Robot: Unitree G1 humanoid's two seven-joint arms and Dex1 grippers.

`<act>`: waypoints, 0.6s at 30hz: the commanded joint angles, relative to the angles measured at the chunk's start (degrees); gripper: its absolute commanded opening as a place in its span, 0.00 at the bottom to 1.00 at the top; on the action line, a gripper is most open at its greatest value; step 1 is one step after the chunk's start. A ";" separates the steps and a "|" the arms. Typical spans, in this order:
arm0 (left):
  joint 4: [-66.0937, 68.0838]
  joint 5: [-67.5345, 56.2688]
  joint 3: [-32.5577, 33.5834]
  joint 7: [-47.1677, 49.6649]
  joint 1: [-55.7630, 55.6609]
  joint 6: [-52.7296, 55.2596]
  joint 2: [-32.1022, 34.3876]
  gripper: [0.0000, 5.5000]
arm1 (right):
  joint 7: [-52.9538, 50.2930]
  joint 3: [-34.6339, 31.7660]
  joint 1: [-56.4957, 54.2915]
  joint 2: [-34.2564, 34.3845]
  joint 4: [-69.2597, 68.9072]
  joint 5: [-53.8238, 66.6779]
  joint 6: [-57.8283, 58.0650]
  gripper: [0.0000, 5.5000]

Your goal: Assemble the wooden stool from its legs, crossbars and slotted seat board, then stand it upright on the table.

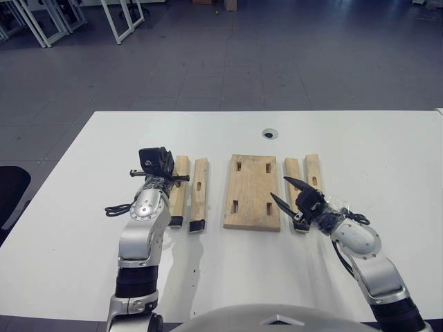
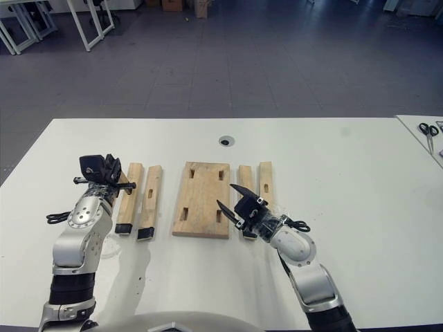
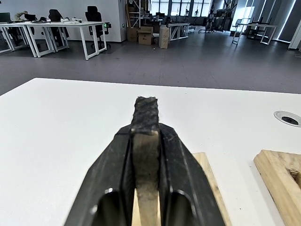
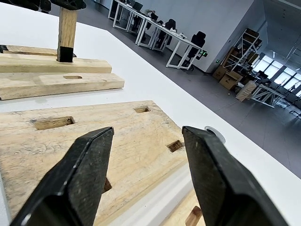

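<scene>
The slotted seat board (image 1: 252, 192) lies flat at the centre of the frame, its long axis running from bottom to top, with the left legs (image 1: 199, 190) and the right legs (image 1: 313, 171) parallel beside it. The left gripper (image 1: 158, 164), centre-left, is closed on a short wooden piece (image 4: 67, 30) held upright over the outer left leg. The right gripper (image 1: 284, 194) is wide open above the board's right edge.

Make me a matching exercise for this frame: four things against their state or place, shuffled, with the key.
1 left gripper
2 right gripper
3 seat board
4 cable hole

A lies flat, slots up
B open
C shut on a wooden piece
D set in the table, beyond the board

Pairs: 1-C; 2-B; 3-A; 4-D
</scene>
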 commanded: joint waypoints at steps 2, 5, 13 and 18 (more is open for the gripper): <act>4.08 3.46 0.40 0.71 3.15 0.82 -0.24 0.08 | -0.12 -0.31 -1.15 -0.37 0.72 -0.77 -0.59 0.49; 4.44 3.10 1.97 0.34 0.56 -0.71 -0.65 0.08 | -0.24 -0.33 -1.28 -0.34 0.98 -0.88 -0.80 0.49; -0.36 1.45 3.70 -1.72 -2.74 -2.88 -1.70 0.29 | -0.55 0.33 -1.23 0.24 1.47 -1.80 -1.07 0.49; -9.20 2.59 7.38 0.54 -6.38 -3.46 -0.59 0.37 | -0.93 0.42 -0.89 0.50 1.82 -2.23 -1.35 0.49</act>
